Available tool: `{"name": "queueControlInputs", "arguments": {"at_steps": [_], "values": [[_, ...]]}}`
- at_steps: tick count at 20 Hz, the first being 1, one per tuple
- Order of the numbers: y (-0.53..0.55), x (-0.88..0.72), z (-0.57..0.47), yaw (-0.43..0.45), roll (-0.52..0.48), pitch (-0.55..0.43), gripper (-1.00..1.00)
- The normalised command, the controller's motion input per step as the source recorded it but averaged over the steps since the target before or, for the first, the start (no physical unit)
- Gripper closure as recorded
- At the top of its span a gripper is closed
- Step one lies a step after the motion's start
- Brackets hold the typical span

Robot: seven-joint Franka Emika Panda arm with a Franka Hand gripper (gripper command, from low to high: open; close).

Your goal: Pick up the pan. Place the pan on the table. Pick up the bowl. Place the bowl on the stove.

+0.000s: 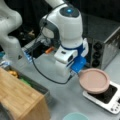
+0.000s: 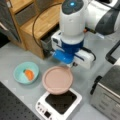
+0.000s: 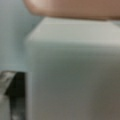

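Note:
The dusty-pink pan hangs slightly above the white stove, covering part of its black top in both front views. My gripper is at the pan's rim where the handle is, shut on it; the fingers themselves are hidden. The teal bowl with the orange food piece rests on the grey table at a front view's left of the pan; only its rim shows at a front view's bottom. In the wrist view the pan fills the top edge above my gripper's own pale, blurred part.
A steel toaster oven stands beside the stove. A wooden bamboo board and shelf lie on the other side, with a dark bin holding small items next to it. A black cable trails from the wrist.

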Motion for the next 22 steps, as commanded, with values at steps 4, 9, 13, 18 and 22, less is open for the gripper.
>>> {"name": "queueControlInputs", "arguments": {"at_steps": [4,9,13,18,22], "values": [[-0.07,-0.40,-0.01,0.134,-0.006,-0.091,1.00],[-0.04,-0.47,0.00,0.110,0.028,-0.097,1.00],[-0.02,-0.43,-0.03,0.090,0.065,-0.107,1.00],[-0.03,-0.33,-0.06,0.064,0.100,-0.117,1.00],[-0.04,-0.31,-0.06,0.042,0.131,-0.122,1.00]]}}
